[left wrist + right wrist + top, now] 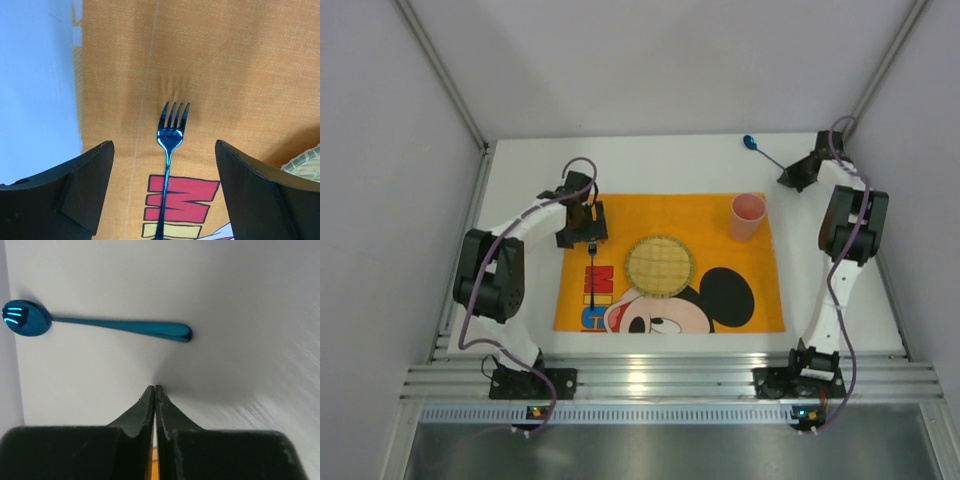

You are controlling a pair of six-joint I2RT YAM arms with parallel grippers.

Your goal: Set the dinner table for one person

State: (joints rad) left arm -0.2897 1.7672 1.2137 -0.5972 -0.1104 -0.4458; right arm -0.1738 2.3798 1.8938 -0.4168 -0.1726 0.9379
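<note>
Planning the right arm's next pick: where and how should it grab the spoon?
Grip the spoon mid-handle, from straight above, jaws across its width. It lies flat on the table; the handle is thin and straight, the bowl rounded. The right gripper is shut, so open it first.

We see the dinner table [650, 165] lit brightly and evenly from above in the overhead view, with white glare on its aluminium rail [650, 372] at bottom centre. Our left wrist view keeps the fork [171, 135] sharp, with soft shadow around it. In the upper left of the right wrist view, the spoon [115, 327] carries bright streaks.
</note>
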